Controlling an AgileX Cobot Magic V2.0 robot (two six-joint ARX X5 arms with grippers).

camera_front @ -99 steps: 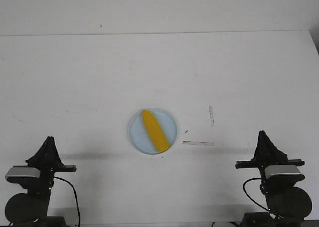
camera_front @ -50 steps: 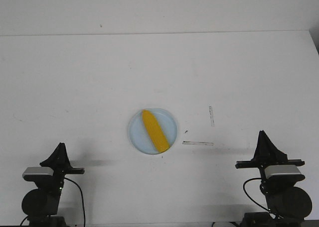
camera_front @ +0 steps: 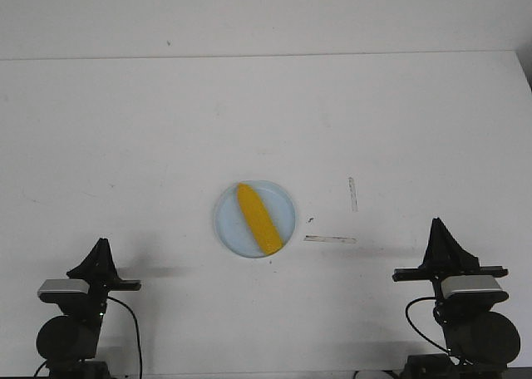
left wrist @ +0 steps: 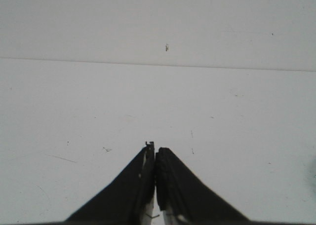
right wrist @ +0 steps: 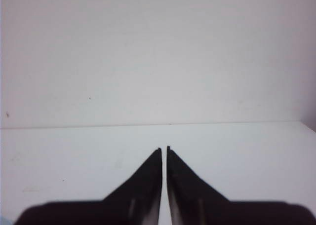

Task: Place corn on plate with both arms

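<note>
**A:** Where's your corn right now?

**B:** On the plate, mid-counter. It lies diagonally across the pale blue dish, pointed end toward the far left, blunt end toward the near right, just reaching the rim there. As far as you can judge from the front view, the placing looks done.

**A:** And your jaws?

**B:** The left gripper is parked at the near left edge, the right gripper at the near right edge. Both wrist views show the jaws pressed together with only a hairline seam between them and nothing held. All they see is bare counter and wall and a sliver of the plate, no corn.

**A:** If you had to go back for the cob, which arm would you send?

**B:** It sits ahead of both arms and between them, inboard of each. The left gripper looks slightly nearer across, the right one sits a little farther forward, so call it roughly even. What you'd turn on is the long axis: it slants, so you'd rotate a wrist to close across the cob, not along it. The blunt end faces the right arm's side.

**A:** Anything else nearby?

**B:** Two pale tape strips right of the plate, well clear.
</note>
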